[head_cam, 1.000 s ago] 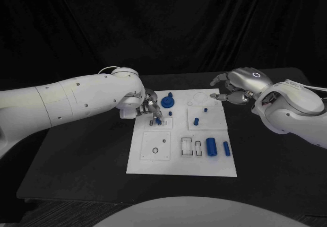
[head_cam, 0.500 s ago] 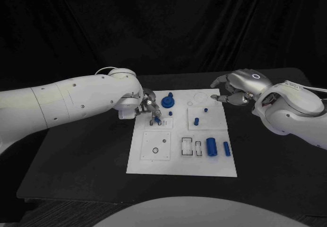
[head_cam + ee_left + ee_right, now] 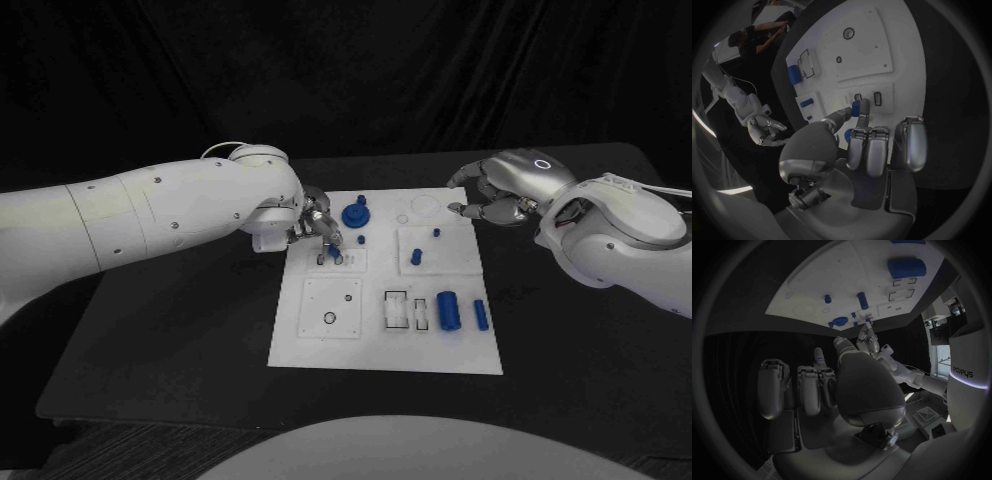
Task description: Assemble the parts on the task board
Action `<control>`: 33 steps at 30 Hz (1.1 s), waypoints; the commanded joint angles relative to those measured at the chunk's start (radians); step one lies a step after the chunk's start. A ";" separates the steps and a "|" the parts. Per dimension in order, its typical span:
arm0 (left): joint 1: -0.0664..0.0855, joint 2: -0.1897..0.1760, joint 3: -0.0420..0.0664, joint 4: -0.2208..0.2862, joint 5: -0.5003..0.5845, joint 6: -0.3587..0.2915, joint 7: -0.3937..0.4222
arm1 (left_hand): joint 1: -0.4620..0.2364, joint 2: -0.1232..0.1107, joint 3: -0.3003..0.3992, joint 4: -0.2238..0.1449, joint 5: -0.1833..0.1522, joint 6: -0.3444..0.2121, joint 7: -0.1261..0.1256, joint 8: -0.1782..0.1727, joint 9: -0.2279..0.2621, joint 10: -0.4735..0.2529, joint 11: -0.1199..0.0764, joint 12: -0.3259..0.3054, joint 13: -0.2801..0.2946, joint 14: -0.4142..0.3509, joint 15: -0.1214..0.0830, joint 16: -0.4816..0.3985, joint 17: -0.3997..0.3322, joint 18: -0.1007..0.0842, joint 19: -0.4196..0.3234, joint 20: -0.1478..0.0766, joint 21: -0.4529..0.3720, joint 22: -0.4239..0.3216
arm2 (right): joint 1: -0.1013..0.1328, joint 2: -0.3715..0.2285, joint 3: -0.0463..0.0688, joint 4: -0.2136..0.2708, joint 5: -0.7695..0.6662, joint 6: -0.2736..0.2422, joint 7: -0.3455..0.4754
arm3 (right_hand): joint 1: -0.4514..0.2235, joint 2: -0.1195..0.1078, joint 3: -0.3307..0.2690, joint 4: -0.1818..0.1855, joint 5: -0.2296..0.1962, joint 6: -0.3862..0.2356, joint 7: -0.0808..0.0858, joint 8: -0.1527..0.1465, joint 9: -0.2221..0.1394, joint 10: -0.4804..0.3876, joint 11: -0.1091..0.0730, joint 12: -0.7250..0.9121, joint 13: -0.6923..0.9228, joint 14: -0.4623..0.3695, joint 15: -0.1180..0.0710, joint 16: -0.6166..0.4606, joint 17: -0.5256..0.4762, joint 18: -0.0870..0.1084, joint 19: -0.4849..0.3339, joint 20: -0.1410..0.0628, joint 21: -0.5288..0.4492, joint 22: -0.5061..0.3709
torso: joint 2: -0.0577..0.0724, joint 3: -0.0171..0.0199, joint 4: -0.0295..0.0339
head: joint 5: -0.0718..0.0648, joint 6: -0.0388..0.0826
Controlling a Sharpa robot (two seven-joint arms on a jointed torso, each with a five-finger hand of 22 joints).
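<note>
On the black tabletop (image 3: 173, 340) the white task board (image 3: 389, 345) carries, nearest the robot at about 5 o'clock of its middle, a large blue cylinder (image 3: 447, 308) with a slimmer blue pin (image 3: 479, 314) just beside it, next to empty rectangular slots (image 3: 402, 308). Farther out, two short blue pegs (image 3: 415, 256) stand in the small square plate at 1 o'clock, and a blue round knobbed part (image 3: 356, 215) sits toward 11 o'clock. At 10 o'clock the left hand (image 3: 315, 228) pinches a small blue peg (image 3: 856, 108) between thumb and fingers over a slot, while the right hand (image 3: 498, 195) hovers off the far right corner, fingers loosely curled and holding nothing.
</note>
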 commanded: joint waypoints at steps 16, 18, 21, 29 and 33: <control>-0.007 0.000 0.000 0.008 0.007 0.007 -0.005 | -0.005 0.005 0.029 -0.013 0.007 0.036 -0.029 0.002 0.003 0.107 -0.010 0.004 0.263 0.104 -0.010 0.003 0.263 0.004 0.010 -0.003 0.001 0.102 | -0.002 0.002 0.001 0.000 -0.007 0.015 -0.029 | 0.014 0.001 0.004 -0.011 0.015 0.007 -0.001 -0.007 -0.003 0.107 0.008 0.004 0.263 0.107 0.007 0.003 0.263 0.012 0.041 0.004 -0.006 0.216 | -0.001 0.0008 0.0015 | 0.010 0.000; -0.009 -0.001 0.000 0.009 0.007 0.006 -0.005 | -0.008 0.005 0.032 -0.012 0.007 0.035 -0.029 0.001 0.003 0.107 -0.010 0.004 0.263 0.104 -0.010 0.003 0.263 0.005 0.008 -0.004 -0.002 0.099 | -0.002 0.003 0.001 0.000 -0.007 0.016 -0.030 | 0.014 0.001 0.004 -0.011 0.015 0.007 -0.001 -0.007 -0.003 0.107 0.008 0.004 0.263 0.107 0.007 0.003 0.263 0.012 0.041 0.004 -0.006 0.216 | -0.001 0.0003 0.0019 | 0.011 0.000; -0.012 -0.002 0.000 0.010 0.007 0.003 -0.003 | -0.008 0.005 0.032 -0.012 0.007 0.035 -0.029 0.001 0.003 0.107 -0.010 0.004 0.263 0.104 -0.010 0.003 0.263 0.005 0.008 -0.004 -0.002 0.099 | -0.003 0.003 0.001 0.000 -0.007 0.016 -0.030 | 0.014 0.001 0.004 -0.011 0.015 0.007 -0.001 -0.007 -0.003 0.107 0.008 0.004 0.263 0.107 0.007 0.003 0.263 0.012 0.041 0.004 -0.006 0.216 | -0.002 0.0001 0.0001 | 0.013 0.000; -0.023 -0.005 0.000 0.009 0.007 -0.017 0.002 | -0.020 0.006 0.040 -0.006 -0.005 0.028 -0.026 -0.007 0.003 0.107 -0.007 0.004 0.263 0.104 -0.008 0.003 0.263 0.008 -0.001 -0.003 -0.014 0.090 | -0.003 0.004 0.001 -0.002 -0.007 0.017 -0.030 | 0.015 0.002 0.005 -0.012 0.016 0.007 -0.001 -0.007 -0.003 0.107 0.008 0.004 0.263 0.107 0.007 0.003 0.263 0.012 0.040 0.004 -0.006 0.216 | -0.001 -0.0013 0.0011 | 0.011 0.000; -0.026 -0.005 0.000 0.009 0.007 -0.027 0.004 | -0.021 0.007 0.043 -0.005 -0.006 0.025 -0.024 -0.010 0.003 0.107 -0.006 0.004 0.263 0.104 -0.008 0.003 0.263 0.009 -0.004 -0.003 -0.018 0.087 | -0.004 0.003 0.001 -0.002 -0.007 0.017 -0.030 | 0.015 0.002 0.005 -0.012 0.016 0.007 -0.001 -0.007 -0.003 0.107 0.008 0.004 0.263 0.107 0.007 0.003 0.263 0.012 0.040 0.004 -0.006 0.216 | -0.002 -0.0004 0.0000 | 0.012 0.000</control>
